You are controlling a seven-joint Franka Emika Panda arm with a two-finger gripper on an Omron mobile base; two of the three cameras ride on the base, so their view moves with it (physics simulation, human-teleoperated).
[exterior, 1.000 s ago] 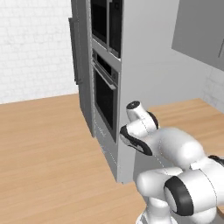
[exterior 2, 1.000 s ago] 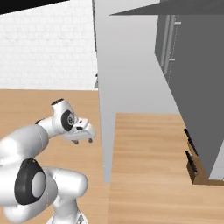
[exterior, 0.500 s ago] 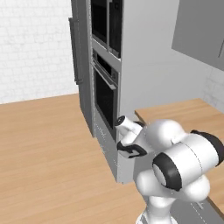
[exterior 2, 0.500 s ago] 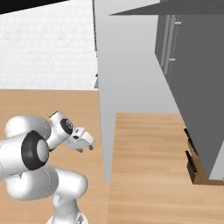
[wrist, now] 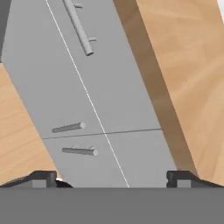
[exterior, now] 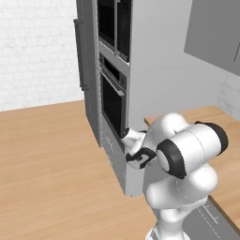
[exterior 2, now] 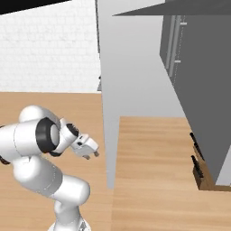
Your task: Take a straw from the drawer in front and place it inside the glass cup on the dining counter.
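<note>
My gripper (wrist: 111, 179) is open, its two dark fingertips (wrist: 43, 177) spread wide with nothing between them. It points down at closed light grey cabinet fronts under a wooden counter edge. The drawer (wrist: 109, 70) is shut; its metal bar handle (wrist: 81, 30) lies up and left of the fingertips. From the left base camera the gripper (exterior: 131, 150) hangs low beside the oven tower's base. From the right it (exterior 2: 91, 152) sits just left of the tall grey cabinet side. The straw, the glass cup and the dining counter are out of view.
Two short bar handles (wrist: 68, 127) (wrist: 79, 151) sit on lower fronts. A tall grey oven tower (exterior: 115, 93) stands close ahead. A wood-topped counter (exterior 2: 153, 167) runs to the right with a knife block (exterior 2: 200, 169) at its far end. Wooden floor (exterior: 47, 159) lies open to the left.
The arm has folded forward and down, bringing the hand lower and closer to the cabinet fronts. The gripper has stayed open.
</note>
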